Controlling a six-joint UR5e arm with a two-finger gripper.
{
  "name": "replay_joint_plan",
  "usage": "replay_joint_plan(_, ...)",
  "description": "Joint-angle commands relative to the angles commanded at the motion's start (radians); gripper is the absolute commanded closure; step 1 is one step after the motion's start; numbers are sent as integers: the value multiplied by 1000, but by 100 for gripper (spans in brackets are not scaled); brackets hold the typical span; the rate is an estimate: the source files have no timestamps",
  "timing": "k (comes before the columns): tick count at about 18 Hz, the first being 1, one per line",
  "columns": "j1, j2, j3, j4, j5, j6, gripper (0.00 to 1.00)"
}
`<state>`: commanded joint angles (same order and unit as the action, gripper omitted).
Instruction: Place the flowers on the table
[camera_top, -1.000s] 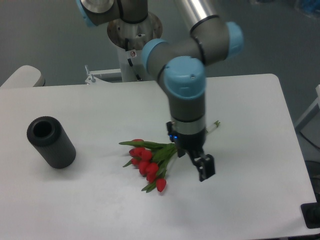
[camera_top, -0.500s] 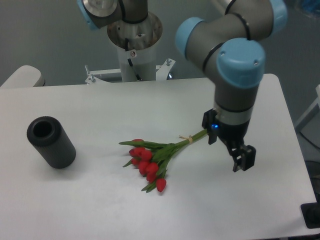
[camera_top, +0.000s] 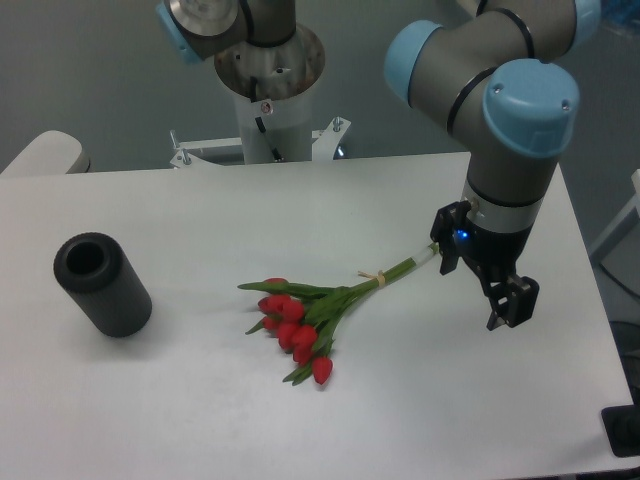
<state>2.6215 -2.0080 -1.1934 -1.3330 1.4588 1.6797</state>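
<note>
The flowers (camera_top: 312, 318) lie flat on the white table (camera_top: 180, 420), near its middle. The red buds point to the front left. The green stems run up to the right, tied by a pale band (camera_top: 372, 277), and end near the arm's wrist. My gripper (camera_top: 510, 310) hangs over the table to the right of the stem ends. It is clear of the flowers, with its jaws apart and nothing between them.
A dark grey hollow cylinder (camera_top: 101, 284) stands upright at the table's left. The arm's base column (camera_top: 268, 90) stands behind the far edge. The table's right edge is close to the gripper.
The gripper has moved to the right, from over the stems to beyond their ends. The flowers have stayed lying in place on the table.
</note>
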Motion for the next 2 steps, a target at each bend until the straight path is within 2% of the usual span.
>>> replay_joint_plan(2, 0, -2, 0, 0, 0, -2, 0)
